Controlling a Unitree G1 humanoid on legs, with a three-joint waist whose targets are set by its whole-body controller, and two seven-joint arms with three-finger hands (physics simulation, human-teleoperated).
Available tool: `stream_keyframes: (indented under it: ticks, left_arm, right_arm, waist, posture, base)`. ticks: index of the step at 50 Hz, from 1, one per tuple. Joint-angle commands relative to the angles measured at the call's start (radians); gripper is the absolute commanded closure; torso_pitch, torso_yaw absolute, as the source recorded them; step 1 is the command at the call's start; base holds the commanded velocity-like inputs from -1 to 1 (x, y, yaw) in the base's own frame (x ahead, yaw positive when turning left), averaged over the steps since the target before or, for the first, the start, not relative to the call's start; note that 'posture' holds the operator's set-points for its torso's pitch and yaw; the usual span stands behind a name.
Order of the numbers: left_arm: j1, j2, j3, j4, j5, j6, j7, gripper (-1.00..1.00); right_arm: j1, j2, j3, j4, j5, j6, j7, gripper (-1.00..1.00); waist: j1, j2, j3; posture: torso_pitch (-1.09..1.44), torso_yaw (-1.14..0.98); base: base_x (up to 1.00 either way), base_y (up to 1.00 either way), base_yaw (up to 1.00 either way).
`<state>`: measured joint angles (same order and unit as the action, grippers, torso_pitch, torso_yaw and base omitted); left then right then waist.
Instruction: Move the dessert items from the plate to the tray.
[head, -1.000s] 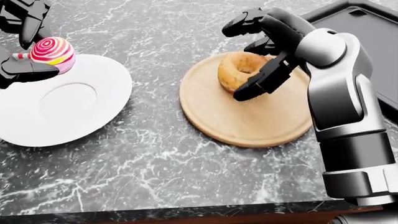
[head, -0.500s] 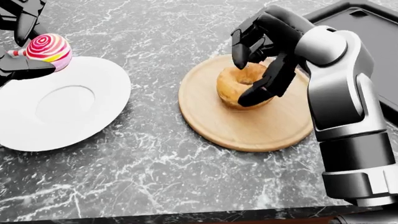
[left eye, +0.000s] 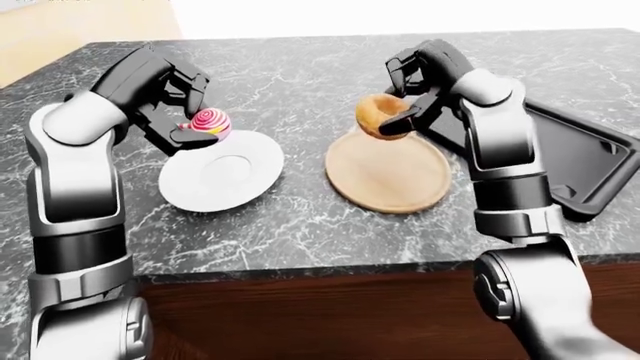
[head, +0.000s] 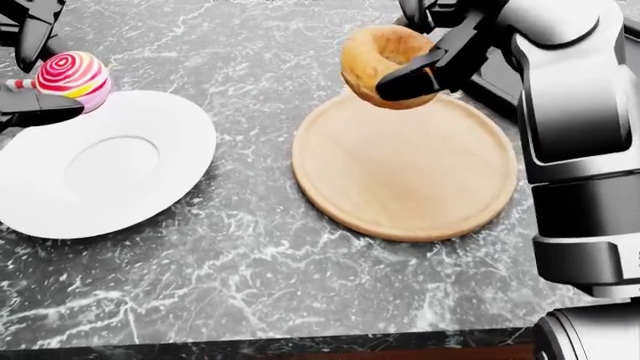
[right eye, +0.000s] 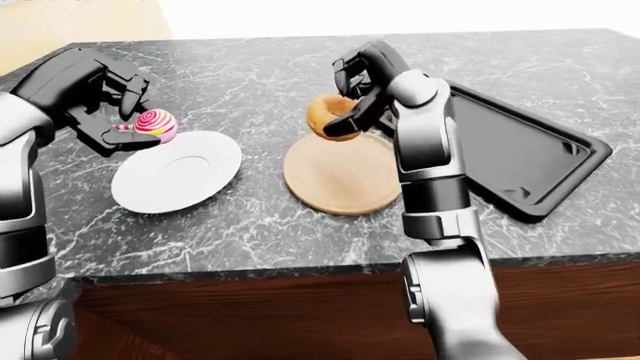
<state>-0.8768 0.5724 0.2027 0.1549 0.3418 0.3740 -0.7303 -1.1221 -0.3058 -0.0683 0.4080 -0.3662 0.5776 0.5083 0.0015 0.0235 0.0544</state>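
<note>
While my right hand (left eye: 408, 96) has its fingers (head: 415, 81) clenched round the doughnut (head: 381, 64), the doughnut hangs in the air above the top edge of the round wooden plate (head: 410, 180), clear of its surface. My left hand (left eye: 175, 105) grips the swirled pink lollipop (left eye: 211, 123) between its fingers, holding it over the top left rim of the white saucer (head: 110, 172). Both dishes sit near each other on the dark marble table (left eye: 300, 217). To the right of the wooden plate, in the left-eye view, lies the black tray (left eye: 585, 161).
</note>
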Motion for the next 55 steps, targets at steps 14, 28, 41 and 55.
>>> stream_keyframes:
  ticks: [14,28,41,55]
  left_arm:
    - [-0.036,0.020,0.016,-0.045,-0.005,-0.009,0.021,1.00]
    - [-0.046,0.023,0.015,-0.035,-0.004,-0.014,0.020,1.00]
    - [-0.034,0.023,0.018,-0.043,-0.005,-0.013,0.023,1.00]
    - [-0.044,0.027,0.017,-0.040,-0.002,-0.010,0.020,1.00]
  right_arm:
    - [-0.053,-0.032,-0.019,-0.049,0.005,0.019,0.000,1.00]
    - [-0.060,-0.028,-0.012,-0.057,0.000,0.010,0.020,1.00]
    - [-0.052,-0.025,-0.012,-0.067,-0.012,-0.026,0.028,1.00]
    - [-0.070,-0.034,-0.017,-0.056,-0.007,-0.063,0.010,1.00]
  waist:
    - [0.008,0.038,-0.031]
    - [0.007,-0.034,-0.021]
    - [-0.036,-0.063,0.001]
    - [-0.015,-0.045,-0.010]
  posture:
    - [0.00,0.00]
    - [0.00,0.00]
    - [0.00,0.00]
    - [0.00,0.00]
  base:
    - [0.00,-1.00,0.00]
    - [0.01,-1.00,0.00]
    - [0.00,0.00,0.00]
    - [0.20,0.28,0.00]
